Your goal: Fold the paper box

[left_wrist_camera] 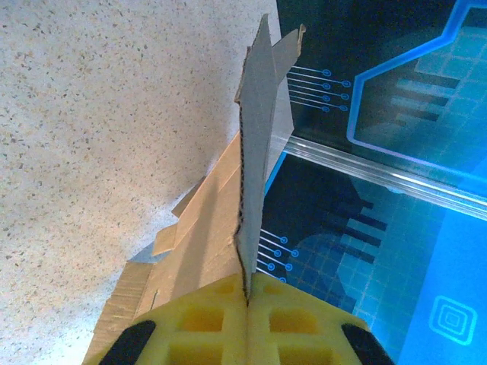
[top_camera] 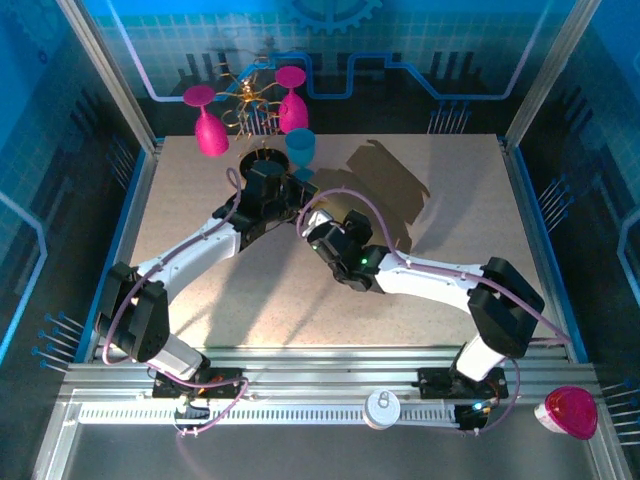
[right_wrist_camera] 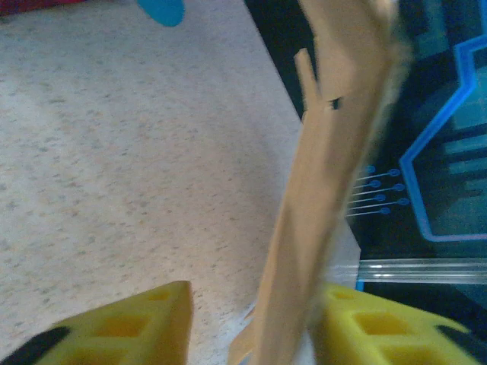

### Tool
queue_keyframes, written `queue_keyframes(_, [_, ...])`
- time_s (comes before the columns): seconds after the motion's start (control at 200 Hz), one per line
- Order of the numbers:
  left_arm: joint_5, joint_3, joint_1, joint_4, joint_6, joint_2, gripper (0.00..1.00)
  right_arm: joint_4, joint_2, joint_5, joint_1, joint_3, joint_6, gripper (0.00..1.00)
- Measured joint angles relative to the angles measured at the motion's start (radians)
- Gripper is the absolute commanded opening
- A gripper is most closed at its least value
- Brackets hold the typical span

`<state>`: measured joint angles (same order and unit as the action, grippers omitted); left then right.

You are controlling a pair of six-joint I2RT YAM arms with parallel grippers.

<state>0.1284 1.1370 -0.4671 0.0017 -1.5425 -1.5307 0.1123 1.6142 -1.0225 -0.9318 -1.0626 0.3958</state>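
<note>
The left hand (left_wrist_camera: 247, 303) is pinching its yellow fingers (left_wrist_camera: 202, 319) tight on one edge of the paper box (left_wrist_camera: 255, 152). It is holding the brown cardboard edge-on above the tabletop (top_camera: 280, 330), just on the arms' side of the blue cup (top_camera: 300, 146). Whether a lower flap is touching the surface cannot be told. The right hand (right_wrist_camera: 255, 319) is straddling the same cardboard with its jaws parted. The finger farther from the blue cup is lying against the cardboard, while the nearer one is standing off from it. The firm pinch appears meant to anchor one panel, so the creased panels beside it are hanging free to swing. The parted right hand seems to be lining up to grip or press a neighbouring panel along its crease.
</note>
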Motion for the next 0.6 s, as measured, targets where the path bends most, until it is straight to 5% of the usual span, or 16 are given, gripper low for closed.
queue_keyframes(0.025, [0.000,0.005,0.000,-0.001,0.003,0.000,0.00,-0.006,-0.004,-0.001,0.006,-0.002,0.008,0.03])
queue_keyframes(0.135, [0.010,0.048,0.002,-0.028,0.036,-0.002,0.50,-0.016,-0.048,0.013,0.035,-0.012,0.029,0.00])
queue_keyframes(0.315, [0.054,0.283,0.027,-0.130,0.172,-0.015,0.87,0.074,-0.182,0.109,0.122,-0.090,-0.008,0.00])
queue_keyframes(0.435, [0.063,0.430,0.058,-0.163,0.256,-0.014,0.91,0.171,-0.292,0.230,0.239,-0.176,-0.099,0.00])
queue_keyframes(0.595, [0.061,0.456,0.082,-0.176,0.356,0.000,0.76,0.257,-0.436,0.456,0.410,-0.261,-0.233,0.00])
